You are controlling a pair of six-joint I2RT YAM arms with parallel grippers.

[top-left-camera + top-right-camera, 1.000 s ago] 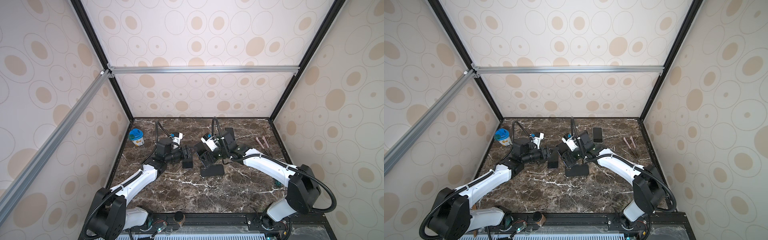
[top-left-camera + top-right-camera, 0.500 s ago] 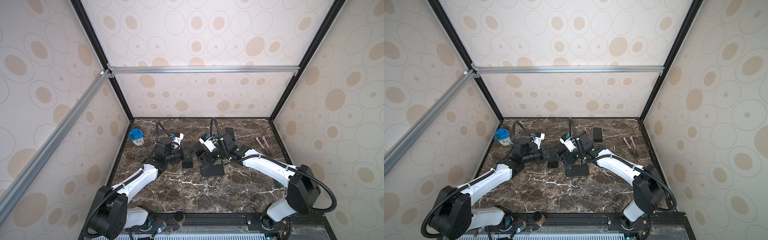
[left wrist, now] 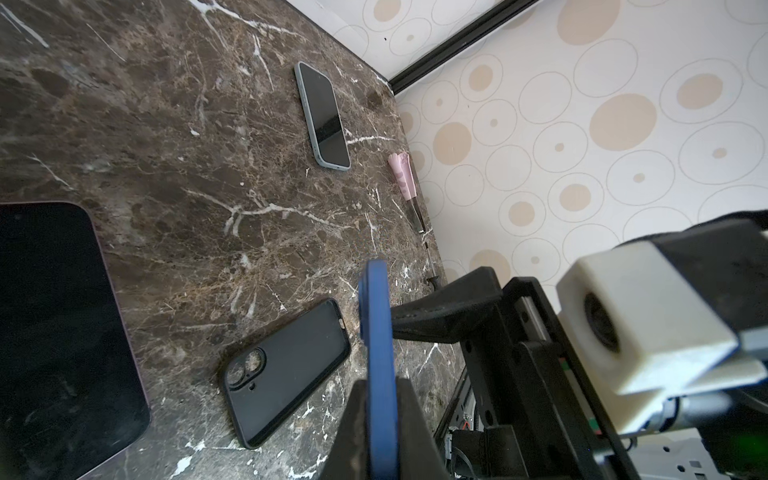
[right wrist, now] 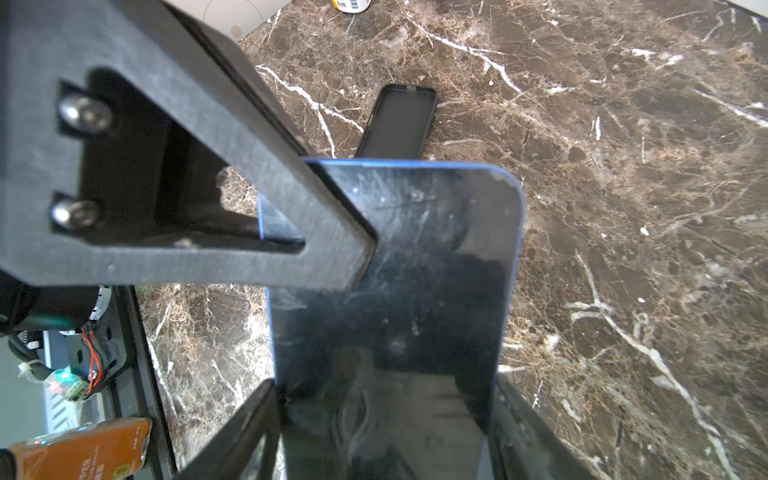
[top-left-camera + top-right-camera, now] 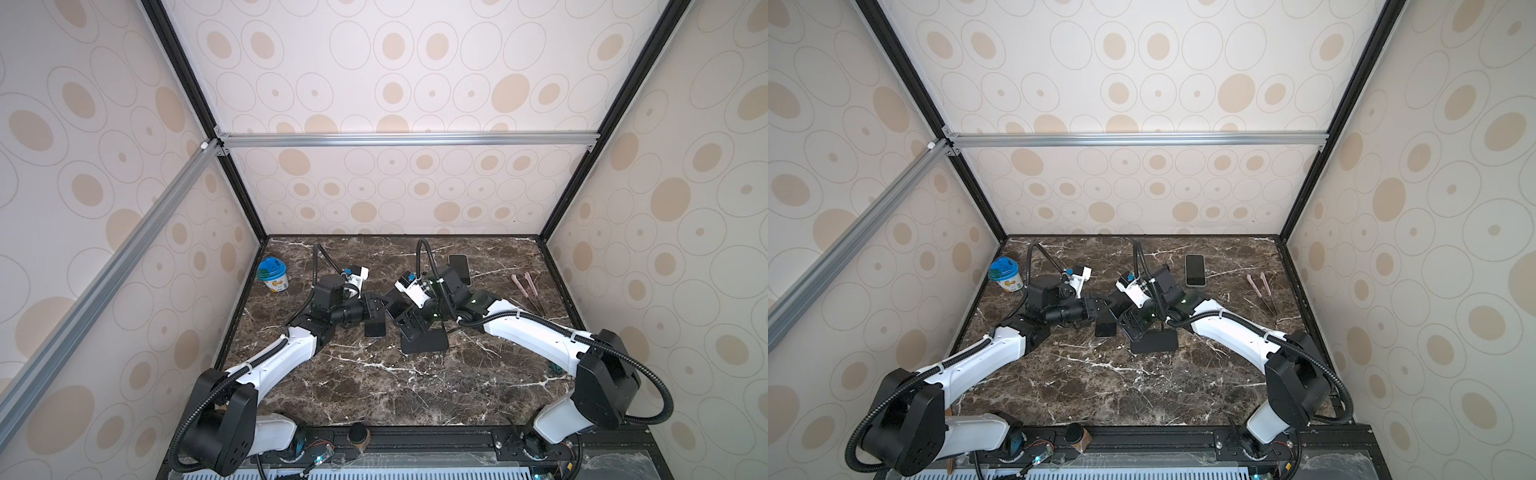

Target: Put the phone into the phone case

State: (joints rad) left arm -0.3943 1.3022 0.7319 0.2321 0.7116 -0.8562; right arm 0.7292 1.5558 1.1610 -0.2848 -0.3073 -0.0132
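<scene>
The blue-edged phone [image 5: 395,306] hangs above the middle of the marble table, held by both arms. My right gripper [image 4: 384,382] is shut on its two long edges, and the dark screen [image 4: 436,249] stretches away from the camera. My left gripper [image 3: 380,382] is shut on the far end, pinching the two faces; the phone [image 3: 376,316] shows edge-on there. A black phone case [image 3: 286,370] with a camera cut-out lies flat on the table [image 5: 424,343], just in front of the right gripper [image 5: 409,321].
A dark phone-sized slab [image 5: 375,328] lies under the left gripper [image 5: 380,305]; whether it is a phone or a case I cannot tell. Another phone [image 5: 1195,270] lies at the back. Pink tweezers [image 5: 525,286] lie near the right wall, and a blue-lidded tub [image 5: 272,276] stands back left.
The left gripper's jaws have closed from wide open onto the end of the phone. The right gripper has kept its hold and shifted slightly left.
</scene>
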